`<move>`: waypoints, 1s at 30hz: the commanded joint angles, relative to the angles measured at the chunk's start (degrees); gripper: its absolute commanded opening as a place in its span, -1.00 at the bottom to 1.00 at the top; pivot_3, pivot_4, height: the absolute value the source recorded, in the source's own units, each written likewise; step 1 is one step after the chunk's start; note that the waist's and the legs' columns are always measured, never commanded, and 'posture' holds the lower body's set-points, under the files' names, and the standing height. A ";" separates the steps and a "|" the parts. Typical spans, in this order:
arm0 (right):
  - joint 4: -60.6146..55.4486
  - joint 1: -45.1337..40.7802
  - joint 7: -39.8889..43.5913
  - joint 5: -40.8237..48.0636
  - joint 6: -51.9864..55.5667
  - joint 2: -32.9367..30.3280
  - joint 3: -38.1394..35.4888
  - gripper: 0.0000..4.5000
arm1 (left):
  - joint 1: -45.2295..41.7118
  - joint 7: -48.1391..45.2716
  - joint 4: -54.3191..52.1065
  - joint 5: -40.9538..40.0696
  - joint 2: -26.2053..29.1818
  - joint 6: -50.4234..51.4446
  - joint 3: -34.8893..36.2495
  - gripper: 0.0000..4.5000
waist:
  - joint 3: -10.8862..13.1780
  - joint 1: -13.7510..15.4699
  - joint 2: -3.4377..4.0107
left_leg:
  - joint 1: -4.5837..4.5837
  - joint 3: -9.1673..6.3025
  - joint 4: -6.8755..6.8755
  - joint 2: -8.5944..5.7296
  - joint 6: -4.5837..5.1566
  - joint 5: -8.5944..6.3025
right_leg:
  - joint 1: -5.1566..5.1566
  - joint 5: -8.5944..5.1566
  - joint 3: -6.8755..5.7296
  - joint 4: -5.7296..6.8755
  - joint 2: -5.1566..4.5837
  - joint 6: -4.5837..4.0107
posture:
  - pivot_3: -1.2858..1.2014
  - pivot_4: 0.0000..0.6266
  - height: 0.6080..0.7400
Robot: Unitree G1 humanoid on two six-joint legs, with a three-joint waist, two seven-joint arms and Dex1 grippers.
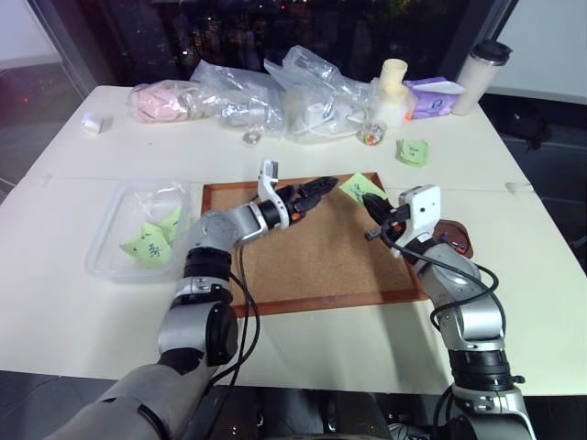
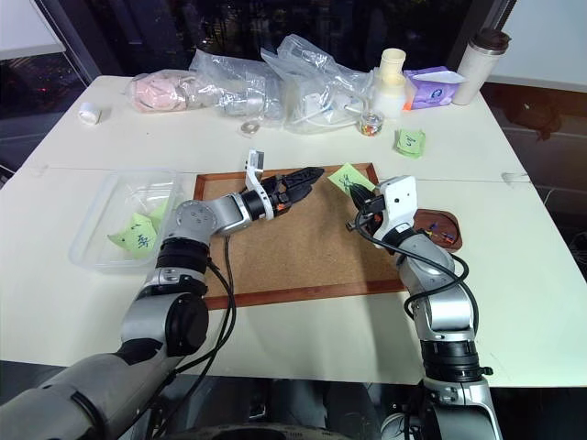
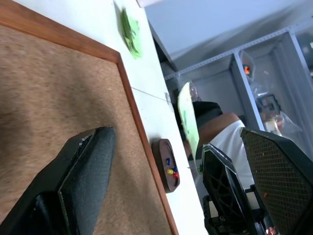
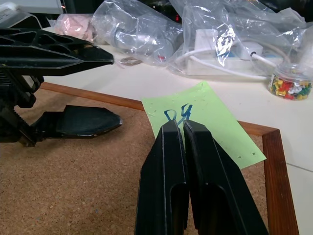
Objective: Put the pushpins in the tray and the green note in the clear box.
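pinching the green note (image 4: 205,117) in my shut right claw (image 4: 183,128) at the corkboard's (image 1: 312,257) far edge, my left claw (image 1: 321,190) gaping wide beside it above open cork

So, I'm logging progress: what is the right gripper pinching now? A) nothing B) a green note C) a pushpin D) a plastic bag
B: the right gripper is shut on the green note, holding it over the corkboard's corner.

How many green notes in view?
4: one held by the right tool at the corkboard's corner, one on the table, two in the clear box; more could be hidden.
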 commanded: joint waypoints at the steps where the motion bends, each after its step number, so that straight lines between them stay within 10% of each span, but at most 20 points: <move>1: -3.98 -0.64 -0.41 0.95 0.37 0.19 0.09 -1.00 | -1.05 0.37 -0.28 -1.04 -1.32 -0.94 0.07 0.98 | 0.00 -0.02 0.00 | 0.00 0.00 0.00 0.00 0.00 0.00 | 0.00 0.00 0.00 0.00 0.00 0.00 | 0.03 -0.52 0.95; 18: -8.98 0.96 -0.78 1.42 3.38 0.70 2.77 -1.00 | -3.74 3.46 5.52 -3.40 -6.41 -8.92 4.92 0.98 | 0.00 -0.03 0.00 | 0.00 -0.01 -0.01 0.00 0.00 0.00 | 0.01 0.00 0.00 -0.02 0.01 0.00 | 0.03 -0.52 0.95; 30: -11.83 0.98 -1.29 1.98 5.00 1.05 4.04 -1.00 | -3.56 2.59 6.95 -2.41 -6.27 -10.69 3.61 -0.98 | 0.00 -0.06 0.00 | 0.00 -0.02 -0.02 0.00 0.00 0.00 | 0.00 0.00 -0.01 -0.02 0.02 0.00 | 0.03 -0.52 0.95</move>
